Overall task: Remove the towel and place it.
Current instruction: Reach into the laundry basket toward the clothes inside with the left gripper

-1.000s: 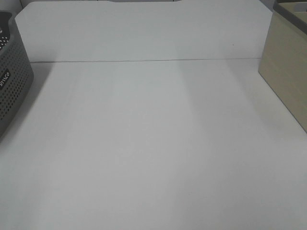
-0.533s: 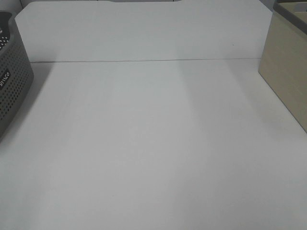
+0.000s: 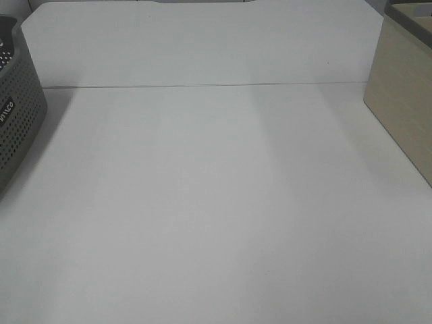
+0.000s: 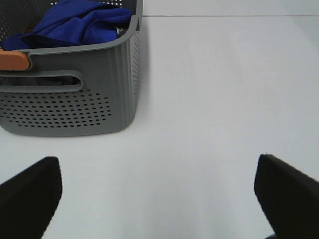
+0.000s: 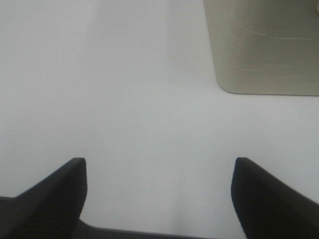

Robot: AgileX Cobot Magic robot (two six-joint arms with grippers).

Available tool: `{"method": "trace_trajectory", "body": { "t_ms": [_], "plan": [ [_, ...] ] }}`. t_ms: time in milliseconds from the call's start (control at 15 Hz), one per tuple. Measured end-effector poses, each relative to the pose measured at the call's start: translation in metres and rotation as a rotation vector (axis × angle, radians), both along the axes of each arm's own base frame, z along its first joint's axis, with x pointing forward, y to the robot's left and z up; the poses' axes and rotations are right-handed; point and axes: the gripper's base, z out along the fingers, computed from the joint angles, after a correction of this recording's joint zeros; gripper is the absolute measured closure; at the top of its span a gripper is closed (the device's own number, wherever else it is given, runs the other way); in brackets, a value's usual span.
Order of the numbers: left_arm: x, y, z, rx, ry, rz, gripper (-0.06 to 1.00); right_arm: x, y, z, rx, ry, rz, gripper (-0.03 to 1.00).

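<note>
The royal-blue towel (image 4: pixel 75 22) lies bunched inside a grey perforated basket (image 4: pixel 75 99), seen in the left wrist view. My left gripper (image 4: pixel 159 194) hovers over bare table short of the basket, jaws wide open and empty. In the right wrist view, my right gripper (image 5: pixel 159 194) is also open with nothing between its fingers, above white table near a beige box (image 5: pixel 264 45). Neither gripper shows in the exterior high view, where only the basket's edge (image 3: pixel 17 121) appears at the far left; the towel is hidden there.
A beige box (image 3: pixel 405 101) stands at the right side of the white table (image 3: pixel 216 202). An orange handle piece (image 4: pixel 15 59) sits on the basket's rim. A seam line (image 3: pixel 202 86) crosses the table at the back.
</note>
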Motion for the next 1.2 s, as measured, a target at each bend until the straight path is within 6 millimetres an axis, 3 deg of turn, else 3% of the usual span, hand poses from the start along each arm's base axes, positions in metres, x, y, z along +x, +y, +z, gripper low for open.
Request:
{"method": "trace_trajectory", "body": {
  "t_ms": [933,1133,1200],
  "plan": [
    [0.0,0.0,0.0,0.005,0.0,0.002,-0.04,0.0,0.0,0.0,0.0,0.0,0.0,0.22],
    [0.008,0.002,0.019,0.07,0.036,-0.015,-0.04,0.0,0.0,0.0,0.0,0.0,0.0,0.22],
    [0.016,0.002,0.034,0.107,0.079,-0.037,-0.04,0.0,0.0,0.0,0.0,0.0,0.0,0.22]
  ]
}}
